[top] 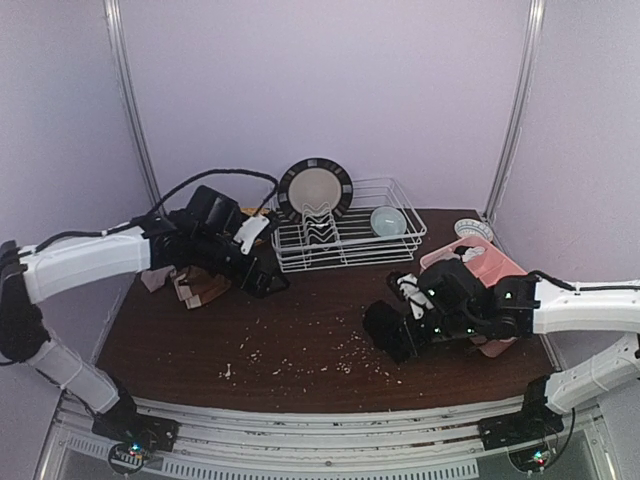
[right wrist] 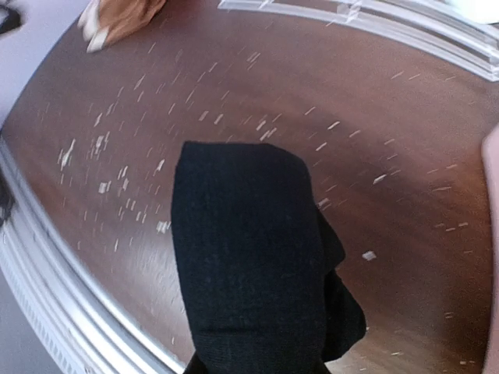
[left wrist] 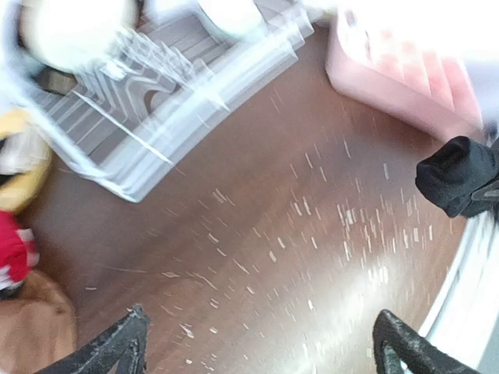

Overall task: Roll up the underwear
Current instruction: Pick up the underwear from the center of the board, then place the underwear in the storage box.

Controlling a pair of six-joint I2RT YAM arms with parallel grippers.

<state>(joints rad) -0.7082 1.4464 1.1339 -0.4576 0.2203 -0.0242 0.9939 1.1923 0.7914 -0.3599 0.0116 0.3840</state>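
My right gripper [top: 408, 322] is shut on black underwear [top: 388, 332] and holds it just above the brown table, right of centre. In the right wrist view the black underwear [right wrist: 249, 257] hangs over the fingers and hides them. My left gripper [top: 268, 282] is open and empty, at the left near the front of the dish rack. In the left wrist view its fingertips [left wrist: 117, 349] stand wide apart over bare table, and the black underwear [left wrist: 460, 175] shows at the far right. Brown underwear with pale lining [top: 197, 288] lies at the left under the arm. Red underwear [left wrist: 12, 253] lies beside brown underwear [left wrist: 31, 335].
A white wire dish rack [top: 345, 240] stands at the back with a plate [top: 314, 190] and a bowl [top: 388, 220]. A pink compartment tray [top: 488, 268] lies at the right behind my right arm. Pale crumbs [top: 300, 345] dot the table. A yellow item [left wrist: 19, 171] lies by the rack.
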